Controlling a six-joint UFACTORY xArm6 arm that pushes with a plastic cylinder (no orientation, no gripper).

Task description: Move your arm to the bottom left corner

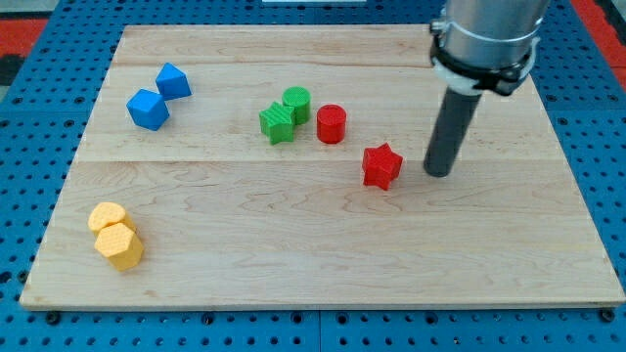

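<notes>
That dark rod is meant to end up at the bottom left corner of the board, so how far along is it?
Nothing looks done yet. My tip sits on the view's right, just right of the red star block. The whole trip is left: across the wooden board to its bottom left corner, beyond the two yellow blocks, which lie close to that corner.

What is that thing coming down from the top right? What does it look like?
That is my arm. Its visible end is a wide silver-grey metal cylinder ringed by a black band. Below it hangs a straight, dark grey, round rod ending in my tip, blunt and flat. No cables or markings show.
</notes>
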